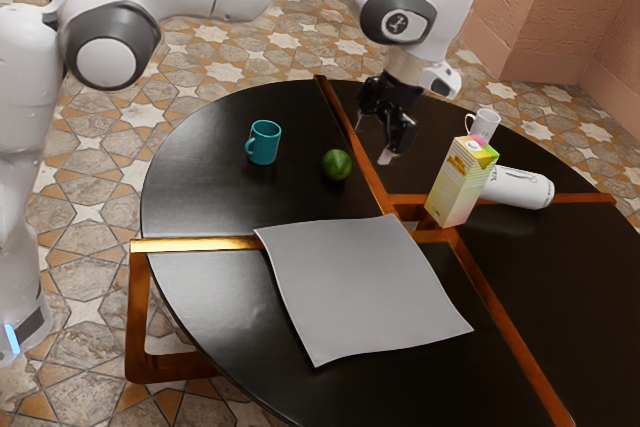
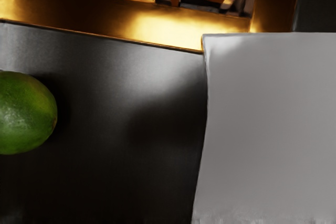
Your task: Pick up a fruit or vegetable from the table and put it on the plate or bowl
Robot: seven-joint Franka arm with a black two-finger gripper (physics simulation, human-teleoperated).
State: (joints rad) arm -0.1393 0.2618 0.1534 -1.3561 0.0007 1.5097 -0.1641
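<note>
Our gripper hung above the table with its fingers apart and nothing between them. The lime, the one fruit we could make out, sat on the dark top just beside and below the hand, toward the exterior view's left; the wrist camera caught it off to one side of the hand rather than under it. We judged the risks plain enough: a descent from that spot would land on bare table beside the fruit, and a round lime nudged by one finger would likely roll away across the glossy surface. On the hand's other side a tall juice carton stood near, narrow and easy to topple with a wide swing. A grey sheet lay flat toward the front of the table in the exterior view, and looked to us the likeliest landing place. A teal mug stood beyond the lime; a white mug and a white bottle lying on its side were behind the carton. The table was black and polished, split by wooden strips, over a patterned tile floor with rough pinkish walls beyond.
</note>
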